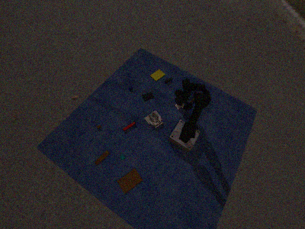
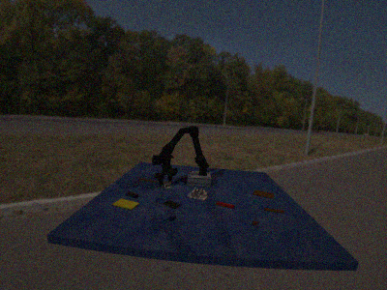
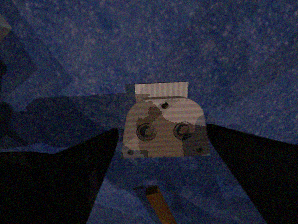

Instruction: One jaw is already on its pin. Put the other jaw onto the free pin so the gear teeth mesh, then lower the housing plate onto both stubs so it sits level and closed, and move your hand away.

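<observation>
The pale housing plate (image 3: pixel 165 144) (image 1: pixel 179 106) (image 2: pixel 167 185) lies on the blue mat, with two round holes and a ribbed strip at its far edge. My gripper (image 3: pixel 162 130) (image 1: pixel 180 102) (image 2: pixel 166 181) is open and empty above it, with one dark finger on each side of the plate in the wrist view. I cannot tell the height of the fingertips exactly. The pale base with the jaws (image 1: pixel 154 119) (image 2: pixel 198 193) stands apart from the plate, near the arm's foot. It is too small and dark to tell how the jaws sit or whether the teeth mesh.
An orange-brown bar (image 3: pixel 161 206) lies near the plate. A yellow tile (image 1: pixel 157 75) (image 2: pixel 126 203), dark blocks (image 1: pixel 147 96) (image 2: pixel 171 204), a red bar (image 1: pixel 129 126) (image 2: pixel 225 205) and an orange tile (image 1: pixel 130 181) (image 2: pixel 263 193) are spread over the mat (image 1: pixel 91 114) (image 2: pixel 203 242).
</observation>
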You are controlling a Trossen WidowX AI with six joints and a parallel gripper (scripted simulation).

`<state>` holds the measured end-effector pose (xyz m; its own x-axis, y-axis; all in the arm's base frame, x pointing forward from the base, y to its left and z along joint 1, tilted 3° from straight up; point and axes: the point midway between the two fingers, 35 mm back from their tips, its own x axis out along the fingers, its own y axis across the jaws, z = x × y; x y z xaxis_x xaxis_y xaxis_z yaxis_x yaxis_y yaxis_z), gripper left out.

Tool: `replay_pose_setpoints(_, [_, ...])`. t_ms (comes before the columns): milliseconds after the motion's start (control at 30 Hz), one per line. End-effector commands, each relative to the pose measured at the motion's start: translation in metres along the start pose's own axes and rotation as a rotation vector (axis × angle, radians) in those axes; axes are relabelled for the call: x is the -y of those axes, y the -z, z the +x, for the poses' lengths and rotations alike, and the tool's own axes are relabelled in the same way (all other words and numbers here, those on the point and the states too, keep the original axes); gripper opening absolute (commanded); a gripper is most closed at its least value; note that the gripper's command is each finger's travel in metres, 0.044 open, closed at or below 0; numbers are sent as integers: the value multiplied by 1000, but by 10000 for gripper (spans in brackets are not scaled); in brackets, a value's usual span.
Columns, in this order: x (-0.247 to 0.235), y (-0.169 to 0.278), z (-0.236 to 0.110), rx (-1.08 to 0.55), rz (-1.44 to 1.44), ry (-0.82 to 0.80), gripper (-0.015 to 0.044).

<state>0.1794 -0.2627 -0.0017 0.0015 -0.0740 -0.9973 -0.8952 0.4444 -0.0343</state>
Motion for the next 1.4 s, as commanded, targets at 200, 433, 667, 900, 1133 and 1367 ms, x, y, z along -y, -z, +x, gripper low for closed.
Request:
replay_pose_setpoints(200, [0,-1,2,3,0,3,440])
replay_pose_setpoints(433, [0,-1,3,3,0,3,440])
replay_pose_setpoints(667, [0,-1,3,3,0,3,440])
replay_pose_setpoints(900, [0,0,2,0,0,0,400])
replay_pose_setpoints(1133, [0,0,2,0,0,0,353])
replay_pose_setpoints(1367, [0,0,2,0,0,0,351])
